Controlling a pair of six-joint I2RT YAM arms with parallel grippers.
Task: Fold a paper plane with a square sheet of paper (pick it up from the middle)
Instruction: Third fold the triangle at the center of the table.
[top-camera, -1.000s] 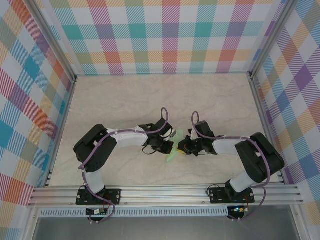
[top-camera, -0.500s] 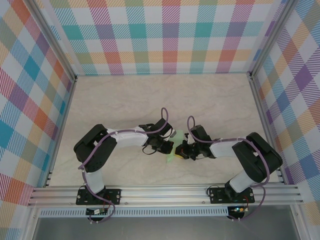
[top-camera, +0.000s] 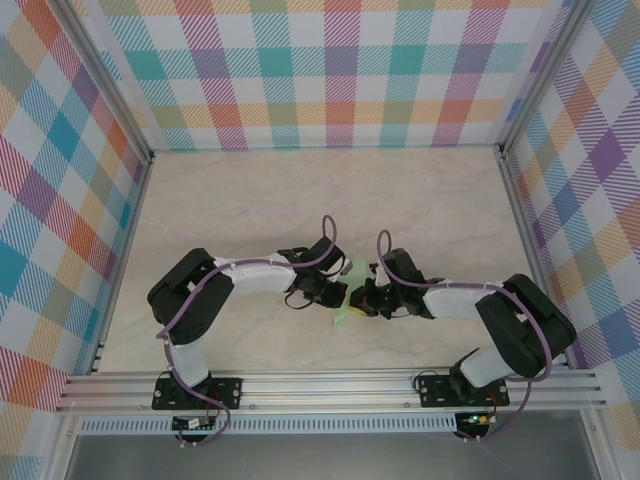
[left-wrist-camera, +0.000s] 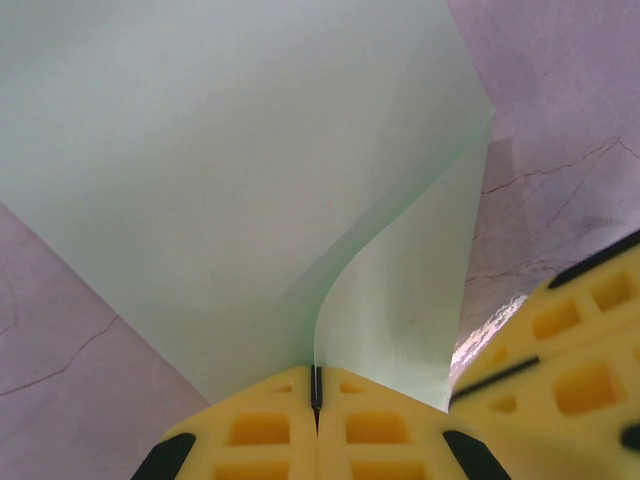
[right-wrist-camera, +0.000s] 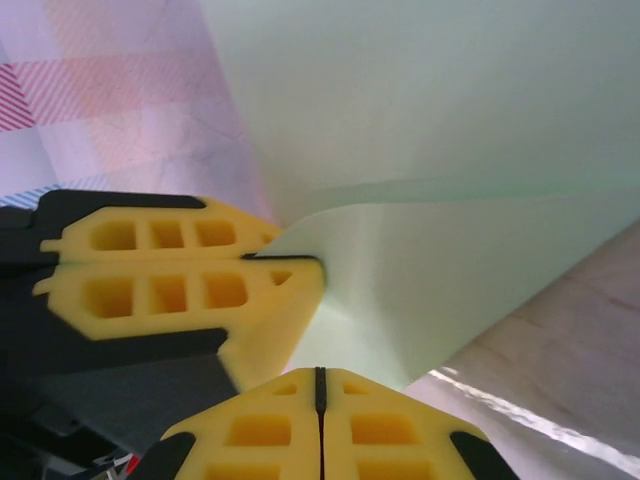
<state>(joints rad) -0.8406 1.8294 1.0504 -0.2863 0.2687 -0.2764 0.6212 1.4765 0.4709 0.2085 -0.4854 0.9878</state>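
Note:
The square sheet of paper (top-camera: 343, 316) is pale mint green and lies partly folded between my two grippers at the near middle of the table. My left gripper (top-camera: 335, 293) is shut on it. In the left wrist view a curved edge of the sheet (left-wrist-camera: 250, 180) runs straight into the closed seam of that gripper (left-wrist-camera: 316, 376). My right gripper (top-camera: 358, 298) faces it from the right, tips almost touching. Its jaws (right-wrist-camera: 320, 376) are shut with the sheet's folded lower part (right-wrist-camera: 440, 290) meeting their tip. The left fingers (right-wrist-camera: 180, 290) pinch the paper's edge just beside it.
The beige marble-patterned table (top-camera: 320, 200) stretches behind the grippers to checked walls (top-camera: 330, 70). A metal rail (top-camera: 330, 385) carrying both arm bases runs along the near edge. Purple cables (top-camera: 328, 235) loop above each wrist.
My right gripper has shifted slightly toward the near edge of the table. The paper's upper corner now shows less between them. The left arm has stayed put.

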